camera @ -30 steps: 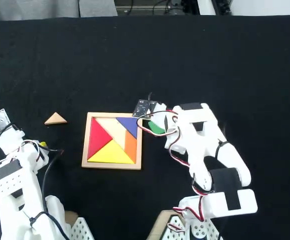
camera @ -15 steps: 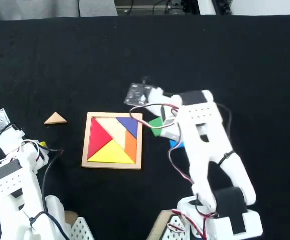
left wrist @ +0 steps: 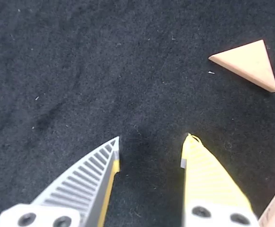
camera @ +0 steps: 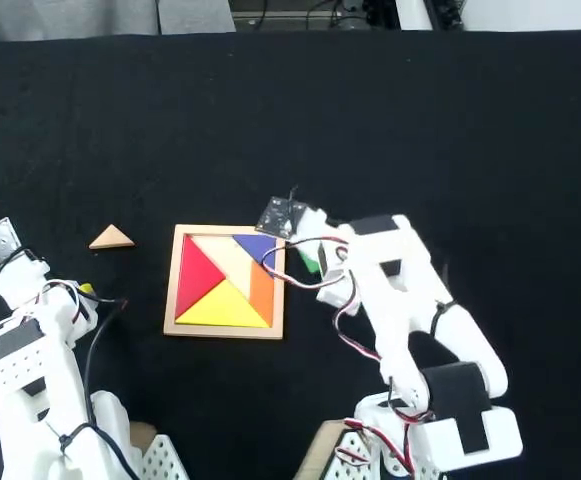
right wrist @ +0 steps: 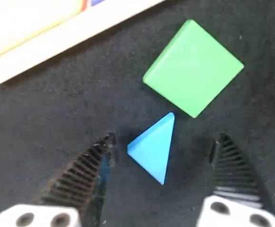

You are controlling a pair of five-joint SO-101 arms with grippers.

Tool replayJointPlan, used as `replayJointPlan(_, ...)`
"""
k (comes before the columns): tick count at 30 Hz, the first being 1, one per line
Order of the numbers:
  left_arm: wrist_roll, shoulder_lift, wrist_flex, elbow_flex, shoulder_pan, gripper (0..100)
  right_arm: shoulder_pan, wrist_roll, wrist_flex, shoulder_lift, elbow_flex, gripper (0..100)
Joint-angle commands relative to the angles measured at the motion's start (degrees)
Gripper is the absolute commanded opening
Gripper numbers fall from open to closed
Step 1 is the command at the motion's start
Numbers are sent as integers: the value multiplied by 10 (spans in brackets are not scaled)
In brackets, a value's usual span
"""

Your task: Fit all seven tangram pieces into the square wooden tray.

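The square wooden tray (camera: 224, 331) is laid flat on the black worktop (camera: 470, 130), between the two arms. Five pieces are seated in it:
- red triangle (camera: 197, 275) at the left
- yellow triangle (camera: 222, 305) along the edge nearest the arms
- cream piece (camera: 232, 255) in the upper middle
- dark blue piece (camera: 257, 247) toward the far right corner
- orange piece (camera: 262, 290) along the right rim

That far right corner is partly covered by the right arm (camera: 410, 290).

The right hand (right wrist: 166, 138) is held low over the worktop just outside the tray's right rim, its fingers spread wide. The small blue triangle (right wrist: 153, 147) is seen lying flat between the fingers, apart from both. The green square (right wrist: 193, 67) is lying flat just beyond it. One corner of the triangle is close to the square's edge, and contact cannot be told.

The left hand (left wrist: 152, 138) is held over the worktop at the left, fingers spread. The small tan triangle (left wrist: 248, 64) is lying flat near it, left of the tray and well apart from it
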Motion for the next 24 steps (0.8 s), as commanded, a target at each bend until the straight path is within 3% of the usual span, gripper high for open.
replayJointPlan(1, -5, -10, -11, -6, 5, 217, 9, -4, -18, 0, 4, 315)
replayJointPlan(9, -5, -10, -11, -6, 5, 216, 50, 35, -22, 9, 14, 315)
replayJointPlan(19, -5, -10, -11, -6, 5, 216, 48, 34, -12, 59, -18, 313)
replayJointPlan(24, -5, -10, -11, -6, 5, 216, 47, 35, -10, 64, -22, 183)
